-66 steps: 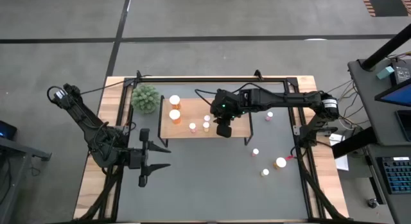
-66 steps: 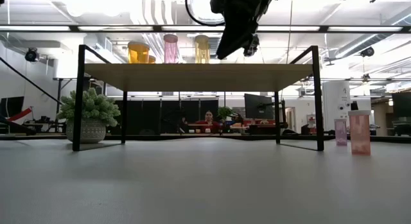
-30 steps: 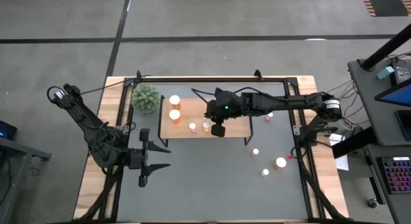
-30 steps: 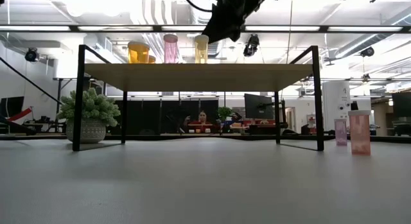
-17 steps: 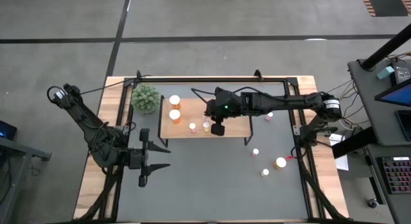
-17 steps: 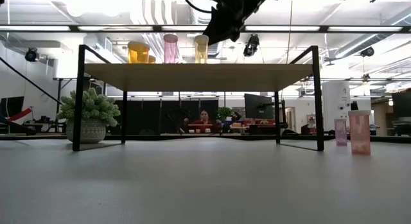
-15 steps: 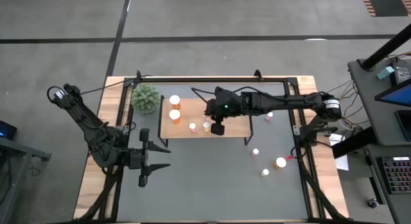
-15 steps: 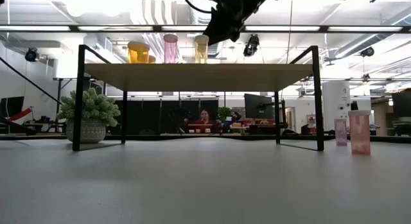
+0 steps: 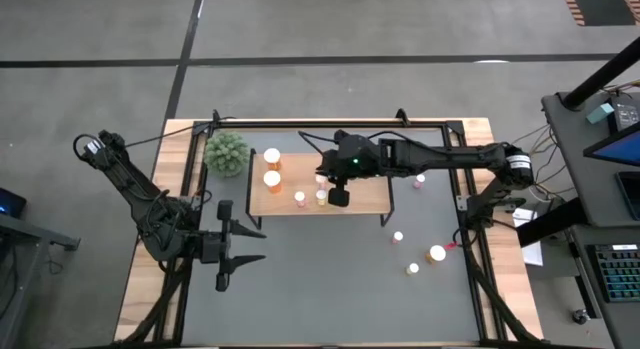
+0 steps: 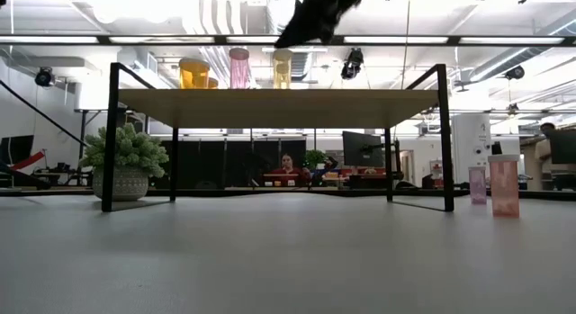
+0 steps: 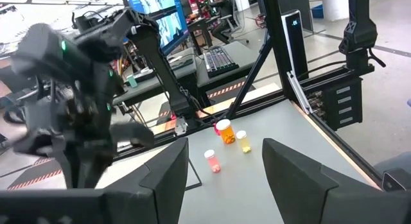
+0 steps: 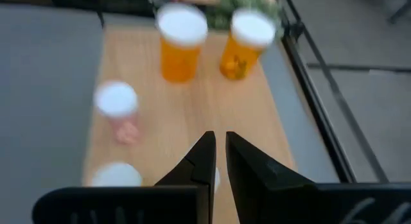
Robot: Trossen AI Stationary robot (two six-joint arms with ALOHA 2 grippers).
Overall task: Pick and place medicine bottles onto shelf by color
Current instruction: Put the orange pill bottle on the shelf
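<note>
The light-wood shelf point(image 9: 368, 195) stands at the far middle of the table. On its left part stand two orange medicine bottles point(image 9: 271, 157) point(image 9: 271, 179), a pink one point(image 9: 299, 198) and a yellow one point(image 9: 321, 197). My right gripper point(image 9: 340, 199) hovers shut above the shelf's middle, just behind the yellow bottle, holding nothing. In the right wrist view the orange bottles point(image 12: 182, 44) and the pink bottle point(image 12: 117, 108) stand ahead of its fingers point(image 12: 218, 153). My left gripper point(image 9: 240, 246) waits open at the near left.
A green spiky plant ball point(image 9: 226, 153) sits by the shelf's far left corner. Loose on the table's right side stand an orange bottle point(image 9: 437, 254), two small ones point(image 9: 398, 236) point(image 9: 412, 269) and a pink one point(image 9: 419, 179). The dark table point(image 9: 320, 289) stretches toward the near edge.
My right gripper has risen a little higher above the shelf, as the low view shows. The bottles on the shelf stand as they did.
</note>
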